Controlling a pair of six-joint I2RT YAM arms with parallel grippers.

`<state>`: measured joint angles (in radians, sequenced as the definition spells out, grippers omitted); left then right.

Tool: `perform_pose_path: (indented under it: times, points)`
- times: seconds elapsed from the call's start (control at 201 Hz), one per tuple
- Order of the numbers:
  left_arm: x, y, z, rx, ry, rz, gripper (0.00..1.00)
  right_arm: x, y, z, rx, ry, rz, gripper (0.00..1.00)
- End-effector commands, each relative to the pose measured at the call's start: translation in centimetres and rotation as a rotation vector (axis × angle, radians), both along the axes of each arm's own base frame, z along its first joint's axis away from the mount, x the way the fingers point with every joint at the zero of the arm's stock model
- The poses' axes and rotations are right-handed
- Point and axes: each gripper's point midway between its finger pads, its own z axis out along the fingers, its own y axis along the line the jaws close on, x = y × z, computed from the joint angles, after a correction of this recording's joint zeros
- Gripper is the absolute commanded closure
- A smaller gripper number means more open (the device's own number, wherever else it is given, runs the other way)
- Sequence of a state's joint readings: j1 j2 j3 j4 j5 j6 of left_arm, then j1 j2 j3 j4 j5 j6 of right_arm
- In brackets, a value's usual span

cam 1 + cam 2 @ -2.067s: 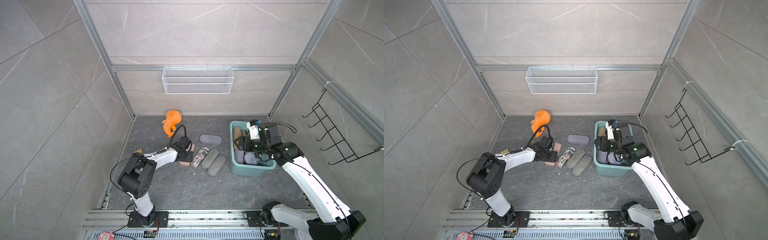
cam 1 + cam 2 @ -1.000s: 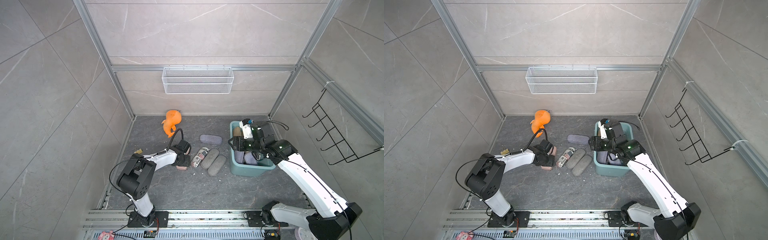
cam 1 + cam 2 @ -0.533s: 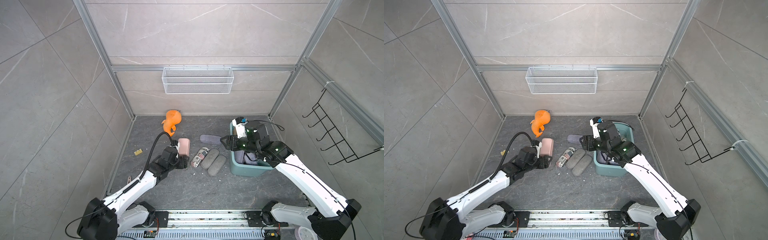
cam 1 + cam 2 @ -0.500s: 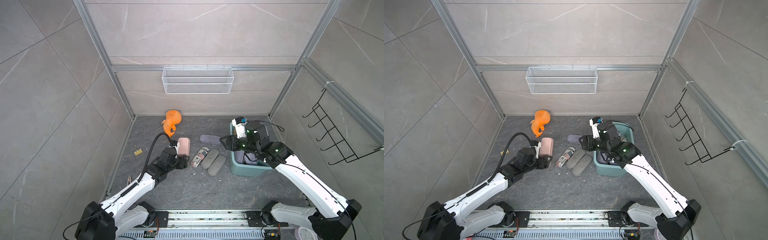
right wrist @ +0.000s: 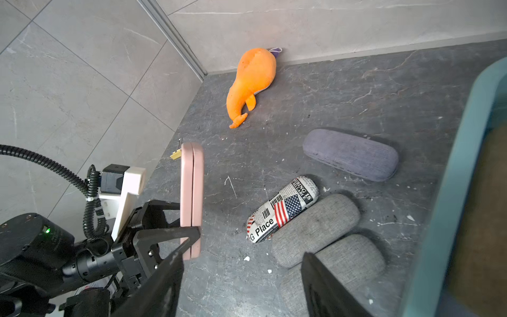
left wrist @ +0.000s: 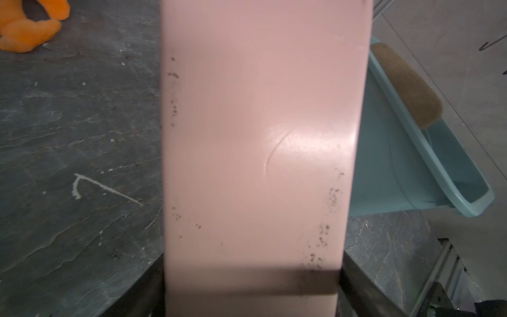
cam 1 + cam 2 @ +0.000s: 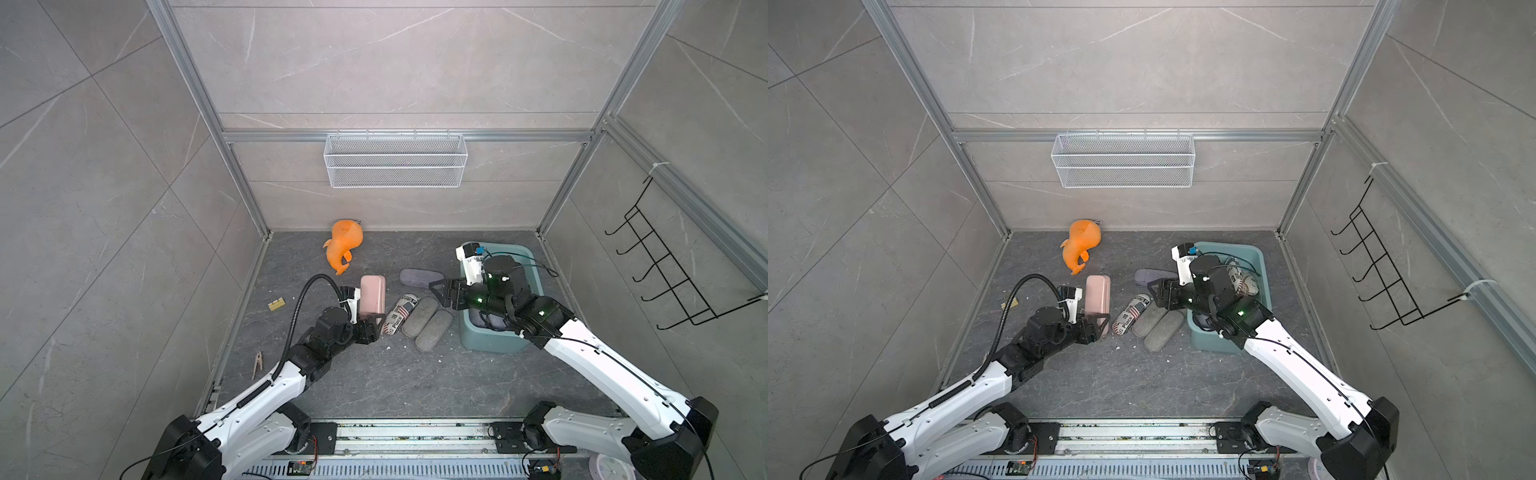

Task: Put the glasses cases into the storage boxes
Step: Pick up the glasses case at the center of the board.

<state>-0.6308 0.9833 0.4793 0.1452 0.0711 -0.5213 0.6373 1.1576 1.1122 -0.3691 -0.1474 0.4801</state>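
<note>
The left gripper is clamping the pink case by its lower end, holding it upright and well apart from the teal tub. The right gripper is hovering over the grey cases, jaws spread and empty. The smooth hard shell (probably light, likely slippery) is looking liable to pivot, and a mid-length grip would seem steadier.

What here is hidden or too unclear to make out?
Both top views: the right arm covers much of the teal tub, so the cases inside can't be counted.
Left wrist view: the pink case covers the middle of the picture, hiding the floor behind it.
Both top views: the yellow bit is too small to identify.
</note>
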Motion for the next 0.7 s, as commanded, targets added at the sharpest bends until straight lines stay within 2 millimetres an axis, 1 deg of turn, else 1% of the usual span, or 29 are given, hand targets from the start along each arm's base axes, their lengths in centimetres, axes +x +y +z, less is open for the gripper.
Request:
perform_pose_path:
  times: [0.0,0.045,0.15,0.314,0.409,0.489,0.523,0.613,0.658,0.698]
  points:
    - [0.9,-3.5,5.4,-0.14,-0.15,-0.078,0.4,-0.9,2.9,0.4,0.051,0.014,0.083,0.26]
    - [0.7,-4.3,5.6,-0.15,-0.154,-0.106,0.4,-1.1,3.5,0.2,0.041,0.018,0.095,0.25]
    - [0.4,-5.4,6.2,-0.164,-0.166,-0.139,0.4,-0.6,4.5,-0.8,0.037,0.037,0.084,0.24]
    - [0.1,-5.8,7.0,-0.189,-0.172,-0.147,0.4,0.2,7.6,-2.0,0.047,0.059,0.118,0.27]
    - [-0.1,-5.8,7.3,-0.202,-0.175,-0.152,0.4,0.6,9.3,-2.4,0.037,0.054,0.135,0.29]
    - [-0.3,-5.7,7.3,-0.203,-0.175,-0.154,0.4,1.1,10.2,-2.8,0.029,0.06,0.128,0.31]
    - [-0.4,-5.6,7.4,-0.204,-0.175,-0.152,0.4,1.3,10.5,-3.0,0.031,0.068,0.128,0.34]
    - [-0.6,-5.4,7.4,-0.204,-0.177,-0.151,0.4,1.4,11.4,-3.2,0.028,0.068,0.136,0.38]
    - [-0.7,-5.4,7.4,-0.206,-0.178,-0.152,0.4,1.5,11.7,-3.3,0.028,0.068,0.138,0.43]
    - [-0.7,-5.3,7.4,-0.202,-0.177,-0.15,0.4,1.5,12.0,-3.3,0.037,0.067,0.137,0.45]
